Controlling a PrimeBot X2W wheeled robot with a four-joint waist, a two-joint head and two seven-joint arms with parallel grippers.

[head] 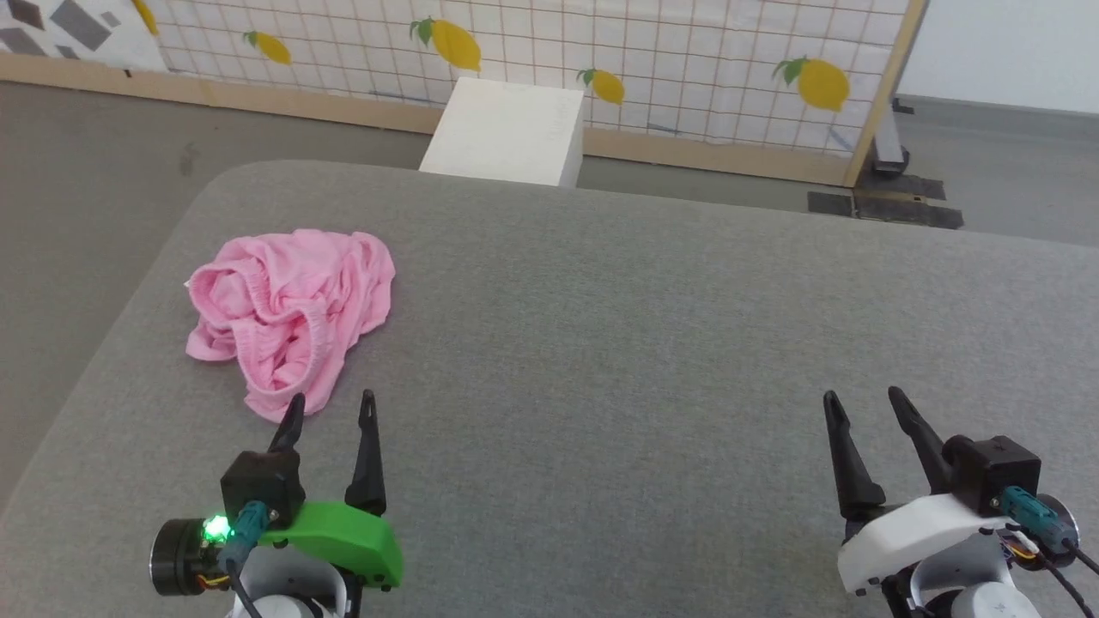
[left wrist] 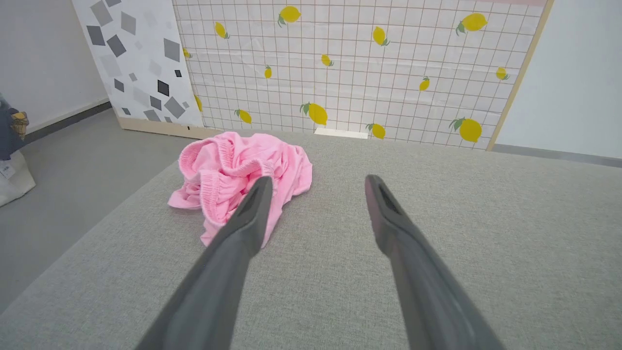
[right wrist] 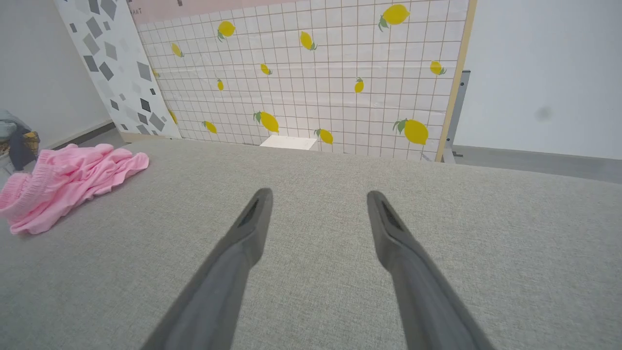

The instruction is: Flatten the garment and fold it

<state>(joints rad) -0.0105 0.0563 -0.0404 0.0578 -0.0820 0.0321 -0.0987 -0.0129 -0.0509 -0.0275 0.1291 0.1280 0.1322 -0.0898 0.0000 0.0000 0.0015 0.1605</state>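
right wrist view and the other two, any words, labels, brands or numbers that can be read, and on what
No text can be read with certainty.
Small dark marks on the pink strip above the lemon panel: too small to read.
White tag at the garment edge: no print legible.

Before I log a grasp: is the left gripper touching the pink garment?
Cannot tell. In head and left wrist views one finger of the left gripper overlaps the garment; neither shows contact or a gap.

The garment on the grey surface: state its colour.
Light pink all over; the garment lies crumpled, clearest in the head view.
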